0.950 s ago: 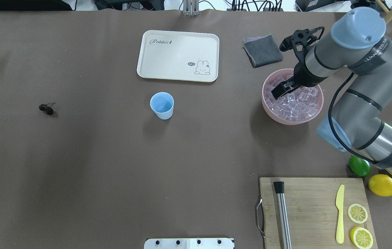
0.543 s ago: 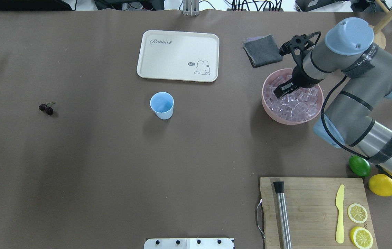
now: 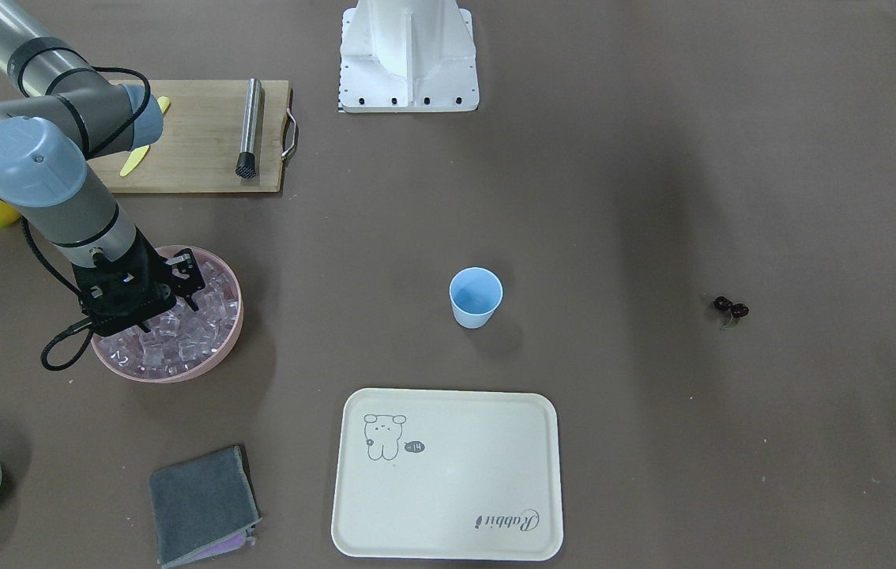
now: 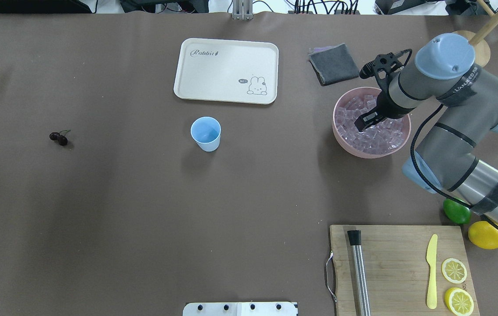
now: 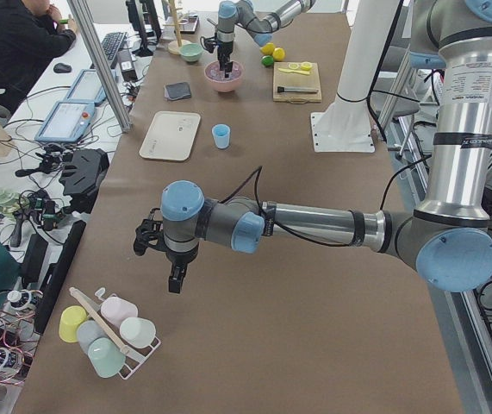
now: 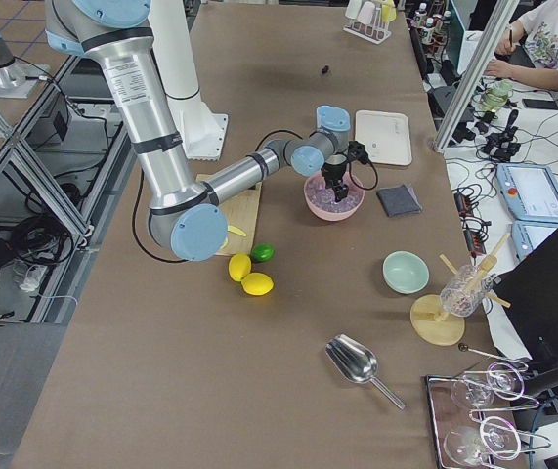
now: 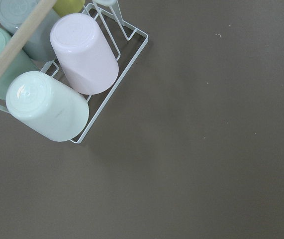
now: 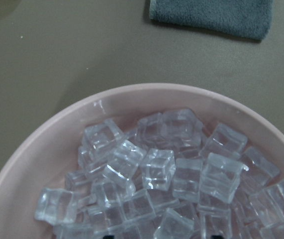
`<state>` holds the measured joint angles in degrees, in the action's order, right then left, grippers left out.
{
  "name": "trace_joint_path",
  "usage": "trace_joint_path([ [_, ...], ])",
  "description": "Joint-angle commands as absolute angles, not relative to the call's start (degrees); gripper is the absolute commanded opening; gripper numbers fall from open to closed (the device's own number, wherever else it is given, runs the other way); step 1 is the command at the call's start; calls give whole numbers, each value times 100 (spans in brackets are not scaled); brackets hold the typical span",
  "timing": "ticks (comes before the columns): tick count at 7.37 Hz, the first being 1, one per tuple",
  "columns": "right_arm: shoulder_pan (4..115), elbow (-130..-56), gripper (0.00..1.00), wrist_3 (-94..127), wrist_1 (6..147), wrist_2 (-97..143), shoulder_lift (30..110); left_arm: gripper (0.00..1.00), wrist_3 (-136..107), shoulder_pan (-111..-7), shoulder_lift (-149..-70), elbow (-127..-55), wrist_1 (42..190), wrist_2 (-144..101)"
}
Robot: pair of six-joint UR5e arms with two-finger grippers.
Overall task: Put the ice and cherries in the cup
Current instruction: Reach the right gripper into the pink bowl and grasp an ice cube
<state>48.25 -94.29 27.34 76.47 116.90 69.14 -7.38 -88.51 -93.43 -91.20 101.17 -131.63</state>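
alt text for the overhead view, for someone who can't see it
The right gripper dips into a pink bowl of ice on the right side. A blue cup stands in the middle, with a cream tray beyond it and cherries far to the left.

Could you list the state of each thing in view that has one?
Cup: upright, empty.
Ice: piled in pink bowl.
Cherries: lying on table, outside cup.
Right gripper: open, low over ice in bowl.
Left gripper: above table; open or shut, cannot tell.
Tray: flat, empty.
Cloth: folded.
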Motion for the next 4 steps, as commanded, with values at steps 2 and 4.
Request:
trace_joint_path([
  [2, 4711, -9405, 69, 2742, 7646, 11489, 6943, 98, -721, -8851, -9369, -9070, 10116, -13157],
  [4, 4694, -9396, 63, 2725, 7638, 11426, 6917, 98, -703, -8851, -9352, -9070, 10116, -13157],
])
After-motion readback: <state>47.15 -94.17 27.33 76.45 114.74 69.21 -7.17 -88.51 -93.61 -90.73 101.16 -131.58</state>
